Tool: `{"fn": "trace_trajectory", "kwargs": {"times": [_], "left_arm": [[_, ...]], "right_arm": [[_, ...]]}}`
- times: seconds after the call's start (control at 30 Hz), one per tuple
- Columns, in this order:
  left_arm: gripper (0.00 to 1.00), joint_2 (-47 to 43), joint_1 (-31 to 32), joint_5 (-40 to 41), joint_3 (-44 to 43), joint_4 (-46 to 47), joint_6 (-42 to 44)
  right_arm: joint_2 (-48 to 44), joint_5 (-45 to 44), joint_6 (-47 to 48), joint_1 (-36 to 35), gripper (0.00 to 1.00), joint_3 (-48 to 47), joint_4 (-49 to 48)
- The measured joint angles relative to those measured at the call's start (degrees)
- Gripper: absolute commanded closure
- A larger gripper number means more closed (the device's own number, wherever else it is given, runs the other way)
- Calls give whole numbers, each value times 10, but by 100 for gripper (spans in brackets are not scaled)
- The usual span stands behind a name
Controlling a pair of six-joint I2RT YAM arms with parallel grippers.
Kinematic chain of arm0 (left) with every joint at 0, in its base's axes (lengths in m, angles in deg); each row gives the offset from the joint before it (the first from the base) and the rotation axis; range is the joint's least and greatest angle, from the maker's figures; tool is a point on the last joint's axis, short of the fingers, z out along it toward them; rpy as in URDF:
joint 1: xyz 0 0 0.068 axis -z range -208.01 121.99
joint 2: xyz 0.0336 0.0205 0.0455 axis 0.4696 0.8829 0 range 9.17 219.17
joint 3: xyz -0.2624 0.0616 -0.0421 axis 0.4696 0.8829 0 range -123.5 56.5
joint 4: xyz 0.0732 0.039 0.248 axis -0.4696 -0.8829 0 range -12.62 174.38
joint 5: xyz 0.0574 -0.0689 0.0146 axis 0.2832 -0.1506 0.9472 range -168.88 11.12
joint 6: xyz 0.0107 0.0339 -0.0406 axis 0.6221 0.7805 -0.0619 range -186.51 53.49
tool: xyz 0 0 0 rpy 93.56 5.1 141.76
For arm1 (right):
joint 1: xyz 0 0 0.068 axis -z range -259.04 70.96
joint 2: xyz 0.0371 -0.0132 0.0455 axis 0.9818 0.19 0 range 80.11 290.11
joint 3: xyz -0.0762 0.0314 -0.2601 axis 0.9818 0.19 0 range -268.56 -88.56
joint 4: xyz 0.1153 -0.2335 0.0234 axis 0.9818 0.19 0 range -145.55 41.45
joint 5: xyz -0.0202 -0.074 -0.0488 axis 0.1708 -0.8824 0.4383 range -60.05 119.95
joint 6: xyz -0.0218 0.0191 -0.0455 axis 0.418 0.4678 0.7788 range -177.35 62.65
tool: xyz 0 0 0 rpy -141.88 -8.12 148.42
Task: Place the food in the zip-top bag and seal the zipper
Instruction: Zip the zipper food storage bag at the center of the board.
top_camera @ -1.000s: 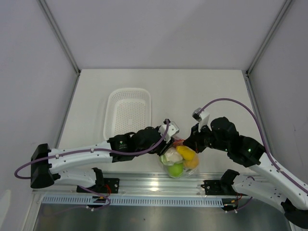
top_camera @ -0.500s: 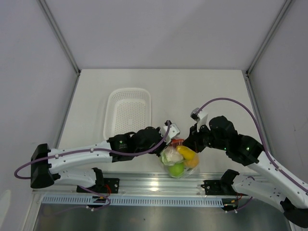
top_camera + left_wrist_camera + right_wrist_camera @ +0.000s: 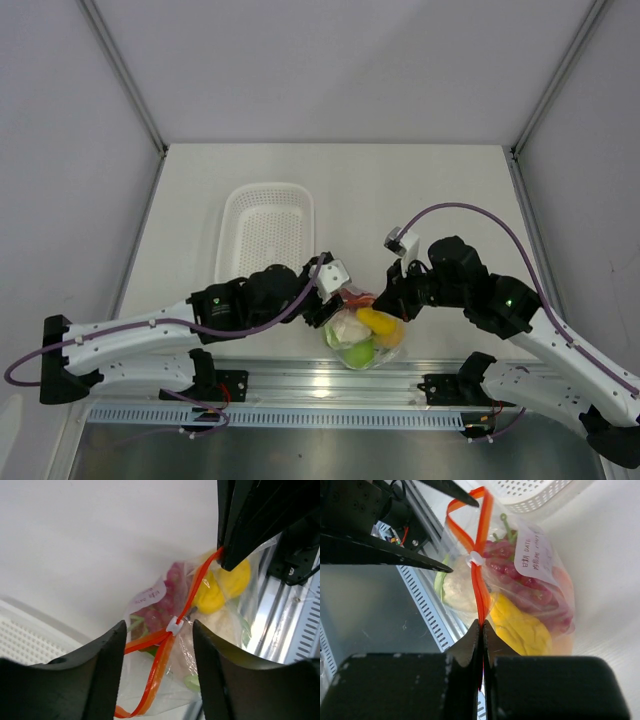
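Observation:
The clear zip-top bag [image 3: 362, 338] lies at the table's near edge, holding the food: purple-red grapes [image 3: 520, 577], a yellow fruit [image 3: 520, 625], white cauliflower [image 3: 456, 587] and a green apple [image 3: 360, 352]. My right gripper [image 3: 482, 626] is shut on one end of the orange-red zipper [image 3: 479, 582] and holds it up. A white slider [image 3: 175, 625] sits midway; beyond it the strip splits into two open bands. My left gripper [image 3: 159, 630] is open, its fingers either side of the slider end and apart from it. Both grippers, left [image 3: 335, 300] and right [image 3: 385, 300], show from above.
The white perforated basket [image 3: 265, 240] stands empty to the left behind the bag. The metal rail [image 3: 320, 385] at the table's near edge runs right under the bag. The left arm's fingers [image 3: 415, 560] show in the right wrist view.
My left arm has moved a little to the left and up, still at the bag's mouth. My right gripper and the bag have shifted a little to the left.

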Motion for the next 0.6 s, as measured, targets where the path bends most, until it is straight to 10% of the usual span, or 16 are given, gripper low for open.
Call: {"fn": "trace_trajectory", "kwargs": {"times": [0.6], "left_arm": [[40,-80,-7,-75,156,150,97]], "right_arm": [[4,70,23,9,100,-2,6]]}}
